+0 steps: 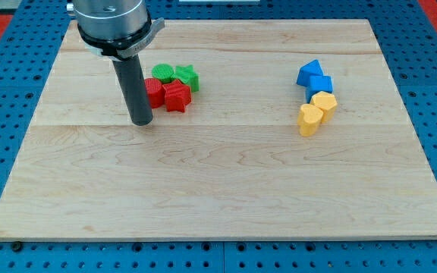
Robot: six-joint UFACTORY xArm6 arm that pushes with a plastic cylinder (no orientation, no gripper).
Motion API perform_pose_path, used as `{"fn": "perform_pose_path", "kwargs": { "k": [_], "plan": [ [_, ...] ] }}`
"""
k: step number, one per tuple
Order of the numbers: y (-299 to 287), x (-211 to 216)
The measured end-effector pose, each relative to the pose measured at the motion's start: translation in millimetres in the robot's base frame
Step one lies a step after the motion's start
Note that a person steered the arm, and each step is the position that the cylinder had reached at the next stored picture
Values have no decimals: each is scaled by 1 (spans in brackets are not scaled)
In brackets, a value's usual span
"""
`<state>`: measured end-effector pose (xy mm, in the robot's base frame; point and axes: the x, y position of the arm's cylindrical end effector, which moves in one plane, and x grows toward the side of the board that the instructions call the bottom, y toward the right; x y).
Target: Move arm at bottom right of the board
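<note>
Board point(226, 197) of pale wood fills the view, lying on a blue pegged table. My tip point(141, 121) is the landmark here: it rests on the board at the view's upper left, the dark rod standing upright above it. There is no pincer on this arm, so nothing opens or closes; the rod simply ends in the tip.

Just to the right of the tip, almost touching the rod, sits a tight cluster: a red block point(154, 92) nearest, a red star point(177, 97) beside it, and behind them a green block point(163, 73) and a green star point(187, 76). Far to the right of the tip lies a second group: a blue block point(309, 72), another blue block point(319, 85), then a yellow block point(324, 103) and a yellow block point(308, 119), running in a short slanted line.

The goal, the board's bottom right corner point(431, 224), lies well away from the tip, down and to the right on a long diagonal. That path looks open: it should pass below both groups, the yellow pair coming closest. The corner has bare wood, with edges close on two sides.
</note>
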<state>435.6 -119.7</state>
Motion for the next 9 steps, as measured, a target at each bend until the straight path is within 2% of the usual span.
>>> {"fn": "perform_pose_path", "kwargs": {
  "k": [3, 5, 6, 8, 9],
  "plan": [
    [6, 10],
    [80, 125],
    [140, 170],
    [248, 171],
    [272, 177]
  ]
}}
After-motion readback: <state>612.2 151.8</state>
